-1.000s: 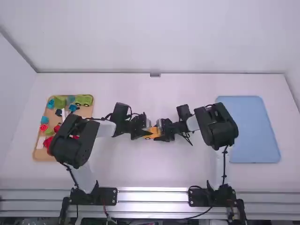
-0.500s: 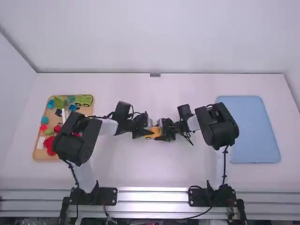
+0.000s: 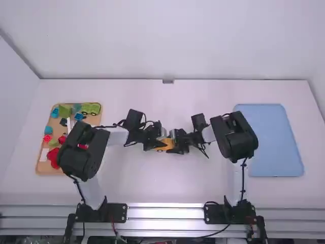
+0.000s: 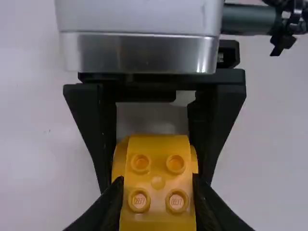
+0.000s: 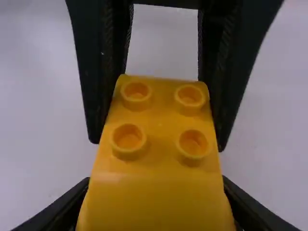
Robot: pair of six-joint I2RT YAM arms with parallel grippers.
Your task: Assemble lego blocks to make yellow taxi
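One yellow toy car (image 3: 164, 144), mid-table, between left gripper (image 3: 156, 145) and right gripper (image 3: 175, 144), both jaws gripping it. At left, one tan tray (image 3: 45, 169) holds coloured blocks (image 3: 53, 158). At right lies one blue mat (image 3: 275, 142).

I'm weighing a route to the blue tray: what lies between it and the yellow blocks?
The right arm. In the high view it spans from the near-side edge of the blue tray to the yellow blocks, its gripper on them.

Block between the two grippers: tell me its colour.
The block is yellow, leaning toward orange; the right wrist view shows it best.
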